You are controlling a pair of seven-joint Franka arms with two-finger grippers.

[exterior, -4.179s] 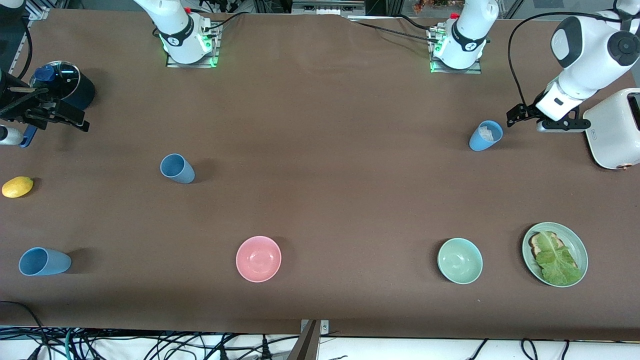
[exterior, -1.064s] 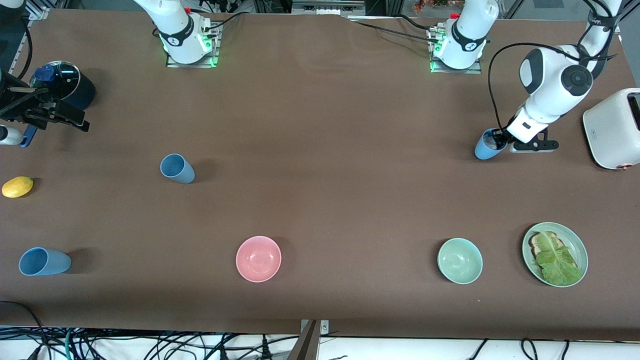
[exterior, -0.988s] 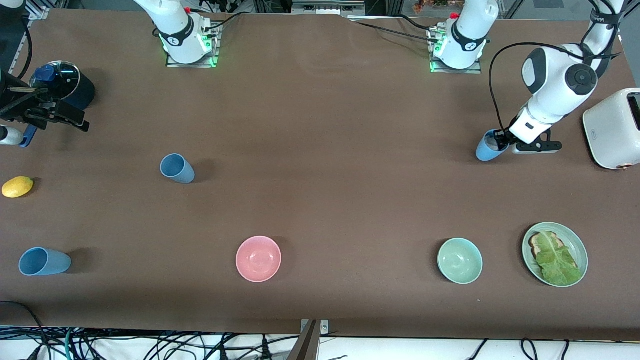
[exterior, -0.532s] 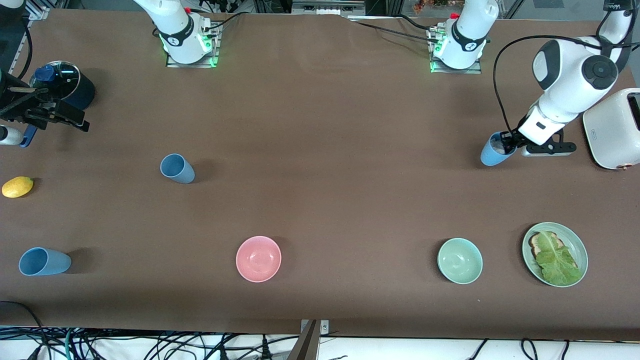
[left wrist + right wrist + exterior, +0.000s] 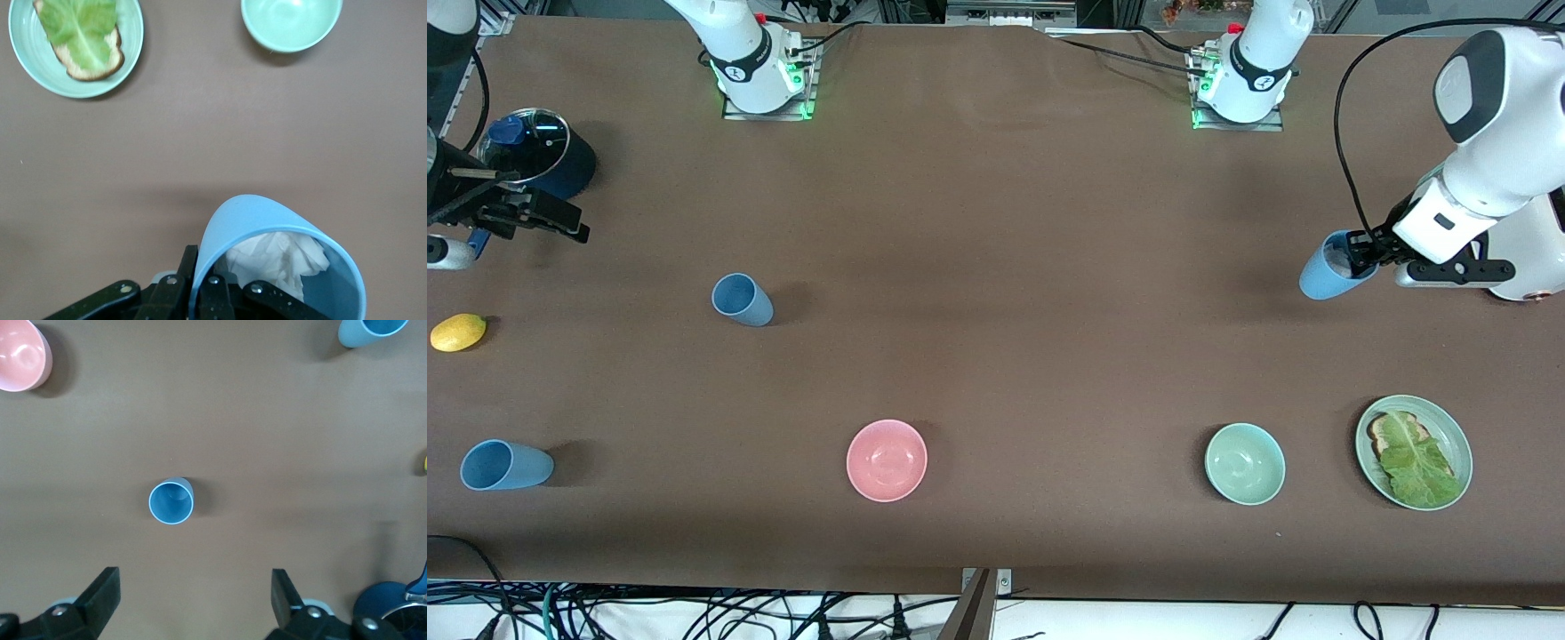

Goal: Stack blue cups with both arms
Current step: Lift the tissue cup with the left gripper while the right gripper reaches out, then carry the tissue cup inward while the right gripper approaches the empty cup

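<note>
The left gripper (image 5: 1362,253) has lifted its blue cup (image 5: 1327,277) (tissue inside) toward the toaster (image 5: 1534,253).

Three cups: one (image 5: 1329,271) held over the left arm's end, one (image 5: 742,300) toward the right arm's end, another (image 5: 503,465) nearer the camera beside the bowl (image 5: 887,460)

You see a matt brown table (image 5: 996,222), smooth plastic-looking blue cups (image 5: 742,300), crumpled white paper (image 5: 277,257) inside one, and glossy bowls (image 5: 887,460).

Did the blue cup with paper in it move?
Yes. The paper-filled blue cup, pinched by the left gripper, has shifted toward the white toaster.
</note>
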